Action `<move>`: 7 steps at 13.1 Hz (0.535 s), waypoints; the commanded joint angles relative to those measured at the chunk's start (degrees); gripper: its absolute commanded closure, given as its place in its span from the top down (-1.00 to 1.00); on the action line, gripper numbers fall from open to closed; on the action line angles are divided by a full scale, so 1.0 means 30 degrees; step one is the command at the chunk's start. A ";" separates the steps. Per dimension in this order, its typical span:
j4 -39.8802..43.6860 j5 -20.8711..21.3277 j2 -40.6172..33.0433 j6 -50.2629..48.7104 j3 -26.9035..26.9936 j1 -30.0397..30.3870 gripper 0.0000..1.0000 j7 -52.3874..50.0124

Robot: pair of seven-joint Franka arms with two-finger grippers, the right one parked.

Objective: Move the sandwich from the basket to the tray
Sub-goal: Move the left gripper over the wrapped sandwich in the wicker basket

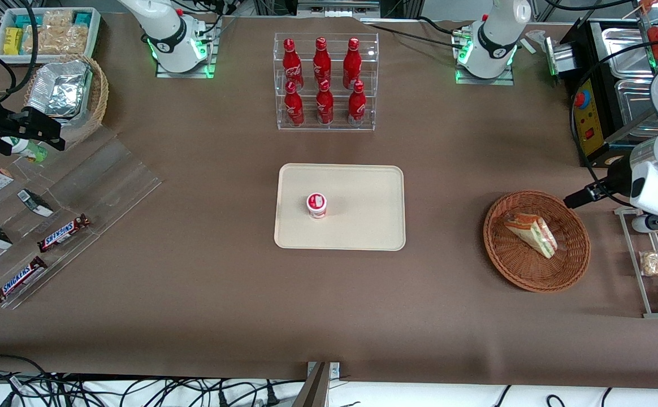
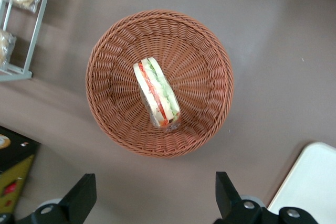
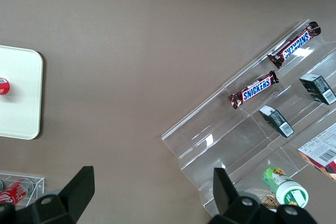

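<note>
Gripper (image 2: 152,195) of mine hangs wide and empty above the table, just off the rim of the basket (image 2: 210,51) and well above it. Inside the basket lies the sandwich (image 2: 156,92), its long axis running roughly away from me, crosswise to my finger gap. Toward the parked arm's end waits the tray (image 1: 363,186), holding a cup (image 1: 316,204).

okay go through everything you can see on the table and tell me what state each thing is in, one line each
sandwich: wrapped, lying in the basket, not held
basket: holds only the sandwich
tray: carries one small cup, otherwise bare
cup: upright, lid on
cola bottles: six, upright in the clear rack, capped
hand: open, above the table beside the basket, holding nothing
</note>
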 commanded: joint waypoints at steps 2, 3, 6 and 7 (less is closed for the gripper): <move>-0.2378 0.0480 -0.0345 0.2793 -0.0031 0.0015 1.00 -0.2596; -0.3140 0.0480 -0.0375 0.3905 -0.0031 0.0015 1.00 -0.3242; -0.4987 0.1294 -0.0434 0.6224 -0.0002 0.0044 1.00 -0.4211; -0.5689 0.2084 -0.0376 0.7391 -0.0002 0.0074 1.00 -0.5230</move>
